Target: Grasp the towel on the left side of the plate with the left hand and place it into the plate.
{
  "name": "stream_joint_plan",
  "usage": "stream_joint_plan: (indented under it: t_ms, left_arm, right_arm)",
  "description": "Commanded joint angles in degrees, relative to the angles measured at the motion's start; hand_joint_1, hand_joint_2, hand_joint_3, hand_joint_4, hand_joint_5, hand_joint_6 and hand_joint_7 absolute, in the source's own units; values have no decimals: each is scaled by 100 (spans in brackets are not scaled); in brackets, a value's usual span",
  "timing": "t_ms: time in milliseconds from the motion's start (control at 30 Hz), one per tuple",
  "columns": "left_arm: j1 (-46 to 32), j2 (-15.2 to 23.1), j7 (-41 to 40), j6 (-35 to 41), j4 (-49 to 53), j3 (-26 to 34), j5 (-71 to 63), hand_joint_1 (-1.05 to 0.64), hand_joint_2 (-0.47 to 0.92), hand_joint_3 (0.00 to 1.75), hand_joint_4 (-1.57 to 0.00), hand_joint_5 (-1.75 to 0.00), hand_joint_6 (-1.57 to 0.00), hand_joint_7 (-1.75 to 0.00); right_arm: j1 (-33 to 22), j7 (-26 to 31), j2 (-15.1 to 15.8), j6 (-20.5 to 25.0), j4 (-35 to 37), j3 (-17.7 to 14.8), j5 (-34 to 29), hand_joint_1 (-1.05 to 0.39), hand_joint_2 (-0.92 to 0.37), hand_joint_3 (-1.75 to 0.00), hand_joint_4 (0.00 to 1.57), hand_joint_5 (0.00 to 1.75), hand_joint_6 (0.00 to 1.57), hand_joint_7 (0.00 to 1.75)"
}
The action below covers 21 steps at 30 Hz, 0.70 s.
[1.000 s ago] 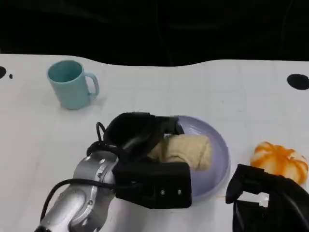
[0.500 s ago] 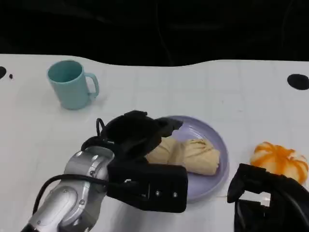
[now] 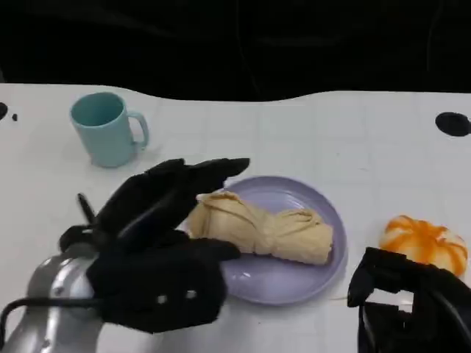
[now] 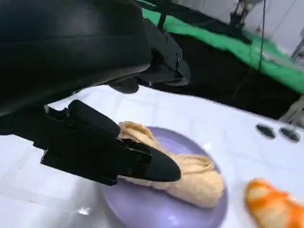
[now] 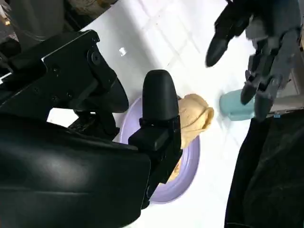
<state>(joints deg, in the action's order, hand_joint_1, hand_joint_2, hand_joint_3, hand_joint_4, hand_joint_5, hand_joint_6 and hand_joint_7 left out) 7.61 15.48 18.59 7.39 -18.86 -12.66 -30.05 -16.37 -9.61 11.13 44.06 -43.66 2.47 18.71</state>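
A rolled beige towel point(image 3: 261, 229) lies across the lilac plate point(image 3: 316, 268) in the middle of the white table. My left hand point(image 3: 158, 220) hovers at the plate's left rim with its fingers spread and nothing in them, clear of the towel. In the left wrist view the towel point(image 4: 190, 173) rests on the plate point(image 4: 137, 213) beyond my fingers point(image 4: 142, 161). My right hand point(image 3: 405, 309) hovers at the right front, its fingers apart and holding nothing. The right wrist view shows the towel point(image 5: 192, 118) on the plate point(image 5: 183, 180), and the left hand point(image 5: 251, 42) raised beyond it.
A teal mug point(image 3: 107, 129) stands at the back left. An orange-and-white pumpkin-like object point(image 3: 423, 239) lies to the right of the plate, close to my right hand. A black round mark point(image 3: 450, 123) sits at the far right. The table's far edge meets darkness.
My left hand has let go of the towel, spread its fingers and risen above the plate. The towel now lies free and stretched out on the plate.
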Motion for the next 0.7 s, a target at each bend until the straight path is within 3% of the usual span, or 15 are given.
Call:
stream_joint_plan:
  t_ms: [33,133,267,333,367,467,600,700]
  left_arm:
    - [-496,-145,-204,-187,-236,530,843,-38,92,20,-52,-75,-65,-17]
    - [-944,-416,-276,-493,-282,903,1755,-22,92,21,-74,-78,-86,-19]
    - [-1568,-741,-358,-460,-525,1243,2633,-9,65,89,-92,-94,-115,-24]
    - [-1854,-838,-377,-233,-741,1341,2950,-7,63,100,-93,-106,-113,-44]
    - [-1960,-855,-380,-139,-824,1371,3056,-8,62,104,-92,-118,-105,-66]
    - [-2238,-945,-445,199,-1067,1437,3337,-11,57,114,-89,-145,-95,-104]
    - [-2596,-1116,-594,713,-1430,1489,3748,-14,47,128,-87,-163,-90,-133]
    - [-2727,-1165,-660,897,-1521,1476,3910,-13,47,128,-85,-170,-84,-147]
  right_arm:
    - [-1,-59,73,-127,34,-20,-5,-2,-53,-141,80,175,58,175]
    - [7,-45,46,-108,40,-23,5,-2,-53,-141,80,175,58,175]
    - [49,-8,62,-35,41,-12,-21,-2,-54,-141,80,175,59,175]
    - [59,-22,70,-70,71,-7,-30,-2,-53,-141,80,175,59,174]
    - [64,-34,72,-91,90,-9,-29,-1,-54,-141,80,175,59,174]
    - [68,-82,84,-157,142,-27,-20,-1,-54,-141,80,175,59,174]
    - [60,-146,90,-194,179,-98,35,0,-55,-141,80,175,59,175]
    - [73,-147,133,-128,154,-134,12,0,-55,-139,80,175,58,174]
